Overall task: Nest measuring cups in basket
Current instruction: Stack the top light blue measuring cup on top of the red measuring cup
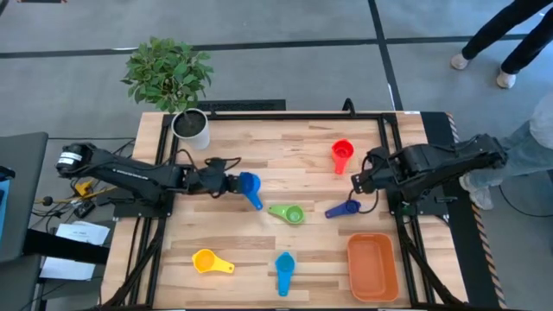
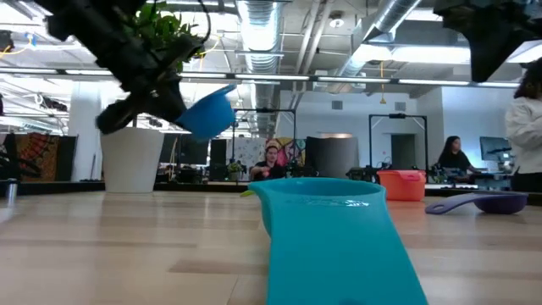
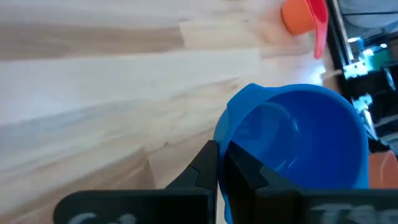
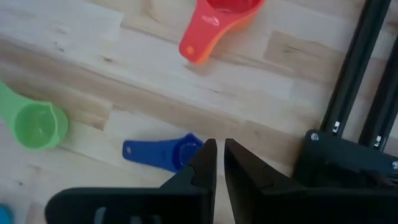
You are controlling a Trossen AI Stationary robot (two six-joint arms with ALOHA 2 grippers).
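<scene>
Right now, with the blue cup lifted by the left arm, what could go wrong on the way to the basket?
1. The left gripper holds the blue cup only by its rim, so it might slip or tilt.
2. The green cup and dark blue cup lie between it and the basket; a low path could knock them.
3. The right gripper hovers nearby and may crowd that path.

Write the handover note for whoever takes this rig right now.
Left gripper: shut on the blue cup, held above the table's middle.
Right gripper: empty, fingers nearly together, over the table's right side near the dark blue cup.
Basket, front right: nothing in it.
Loose on the table: red cup, green cup, yellow cup, light blue cup.
Done: one cup picked up. Left: nest every cup in the basket.
</scene>
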